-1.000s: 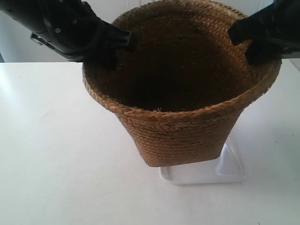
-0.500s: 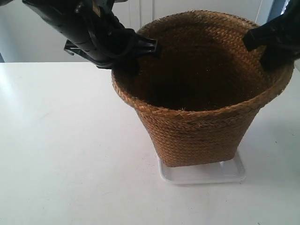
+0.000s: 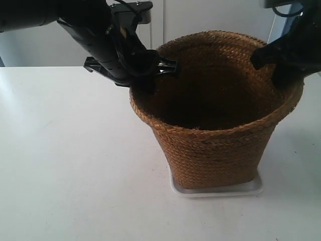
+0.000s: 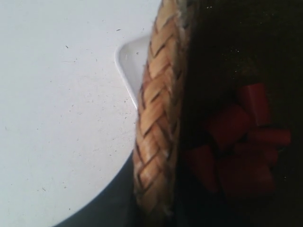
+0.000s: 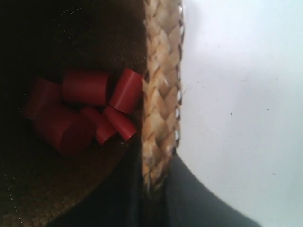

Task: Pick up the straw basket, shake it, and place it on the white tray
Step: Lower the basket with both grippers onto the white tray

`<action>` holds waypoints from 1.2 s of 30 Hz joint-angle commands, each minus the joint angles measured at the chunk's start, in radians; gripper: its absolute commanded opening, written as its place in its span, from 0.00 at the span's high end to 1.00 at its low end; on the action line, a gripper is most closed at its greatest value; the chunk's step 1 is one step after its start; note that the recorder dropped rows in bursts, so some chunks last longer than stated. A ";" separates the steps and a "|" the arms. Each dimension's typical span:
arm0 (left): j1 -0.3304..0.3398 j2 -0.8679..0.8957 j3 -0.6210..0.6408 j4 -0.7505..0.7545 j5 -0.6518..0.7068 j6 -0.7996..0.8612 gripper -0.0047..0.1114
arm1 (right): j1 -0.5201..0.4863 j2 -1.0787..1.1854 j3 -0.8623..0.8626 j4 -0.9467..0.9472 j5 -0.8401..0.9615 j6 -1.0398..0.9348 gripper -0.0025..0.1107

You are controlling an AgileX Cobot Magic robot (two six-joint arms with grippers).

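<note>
L gripper (image 4: 152, 212) is closed down on the braided rim of the straw basket (image 4: 158, 118). The outer finger shows as a dark wedge tight against the outside of the weave. The inner finger is lost in the dark interior, so I can't tell its exact gap, but the rim sits right btwn the two.

R gripper (image 5: 154, 196) has the same hold on the opposite rim: dark fingers on both sides of the braid, pinching it w/ no slack visible.

In the exterior view, the arm at the exterior view's left (image 3: 120, 45) and the arm at the exterior view's right (image 3: 291, 45) each bite the rim from opposite sides. The basket hangs btwn and below them, mouth up and roughly upright.

The basket's base is down inside the white tray (image 3: 251, 190), directly under my grippers. The tray's low edge peeks out around the bottom. From the L wrist, one rounded tray corner shows past the rim on the outer-finger side.

Inside the basket, well below both grippers on the inner-finger side, is a cluster of red cylinders (image 5: 87, 87), bunched together at the bottom.

The white table (image 3: 65, 165) spreads out beyond each outer finger.
</note>
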 commanded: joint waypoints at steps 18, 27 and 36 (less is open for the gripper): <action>-0.007 -0.004 -0.011 0.043 0.001 0.063 0.61 | -0.011 0.023 -0.003 -0.015 -0.009 -0.033 0.76; -0.007 -0.004 -0.011 0.041 0.021 0.058 0.42 | -0.011 0.023 -0.003 -0.020 -0.008 -0.031 0.43; -0.007 -0.053 -0.011 0.041 0.042 0.058 0.37 | -0.011 -0.033 -0.003 -0.020 -0.068 -0.029 0.43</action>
